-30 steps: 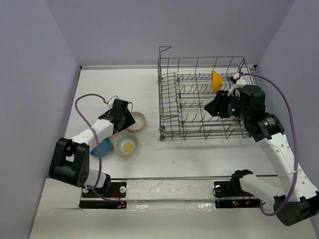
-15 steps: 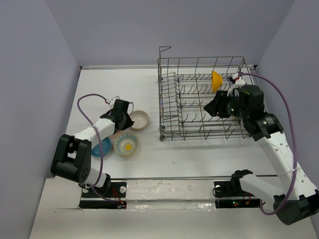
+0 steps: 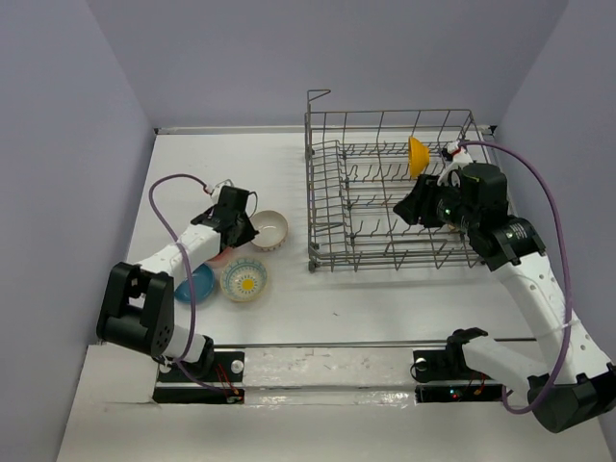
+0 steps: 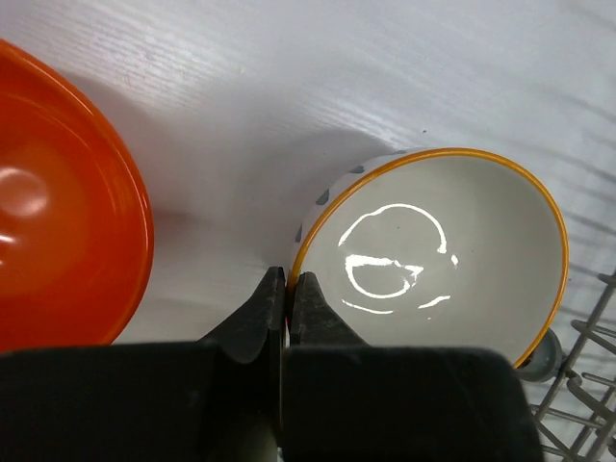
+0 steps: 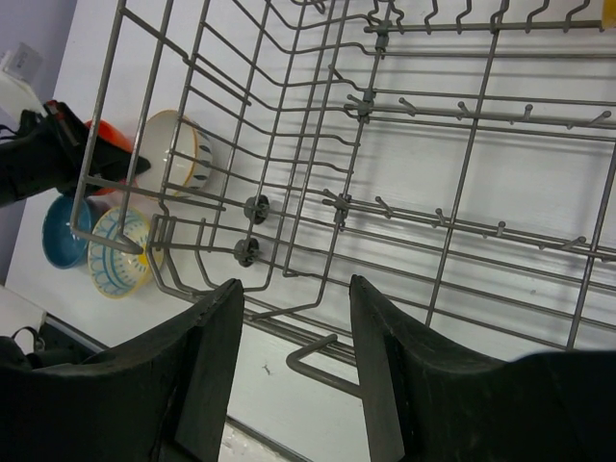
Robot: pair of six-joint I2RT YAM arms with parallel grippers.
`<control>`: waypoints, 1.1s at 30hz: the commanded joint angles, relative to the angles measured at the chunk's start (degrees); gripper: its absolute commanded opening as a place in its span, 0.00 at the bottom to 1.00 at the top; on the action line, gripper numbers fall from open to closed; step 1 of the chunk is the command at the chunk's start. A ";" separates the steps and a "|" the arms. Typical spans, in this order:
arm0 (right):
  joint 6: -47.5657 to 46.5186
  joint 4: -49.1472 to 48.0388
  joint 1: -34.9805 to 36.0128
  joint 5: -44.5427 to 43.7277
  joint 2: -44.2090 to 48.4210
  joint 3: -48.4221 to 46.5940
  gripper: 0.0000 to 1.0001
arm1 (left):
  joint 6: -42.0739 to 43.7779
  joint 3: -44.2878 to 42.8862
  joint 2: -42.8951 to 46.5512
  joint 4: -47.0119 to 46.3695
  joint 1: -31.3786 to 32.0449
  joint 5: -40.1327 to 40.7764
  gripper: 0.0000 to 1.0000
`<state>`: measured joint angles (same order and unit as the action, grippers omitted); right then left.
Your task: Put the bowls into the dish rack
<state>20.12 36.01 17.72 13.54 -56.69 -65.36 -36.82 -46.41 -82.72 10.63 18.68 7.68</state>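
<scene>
White table (image 3: 289, 298), lavender walls (image 3: 58, 144) enclosing it on three sides

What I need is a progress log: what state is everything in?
dish rack: holds one bowl
yellow bowl: on edge in dish rack
white bowl: on table, opening up
orange-red bowl: on table
blue bowl: on table
flower bowl: on table
left gripper: shut on white bowl's rim
right gripper: open, above dish rack
</scene>
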 commanded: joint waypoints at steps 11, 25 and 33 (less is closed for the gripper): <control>0.80 -0.24 0.39 0.52 -3.34 -10.12 0.53 | 8.86 -30.21 14.43 11.16 0.13 3.67 0.00; 3.17 -1.64 0.39 -1.76 -7.82 -20.23 0.53 | 12.74 -61.84 -5.41 19.77 15.93 5.93 0.00; 2.30 -0.94 0.39 -8.43 -8.26 -21.30 0.52 | 13.17 -76.00 -17.12 23.55 24.03 8.49 0.00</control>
<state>22.72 36.40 17.72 9.32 -65.21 -84.84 -24.16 -113.25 -98.98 35.55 39.57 13.52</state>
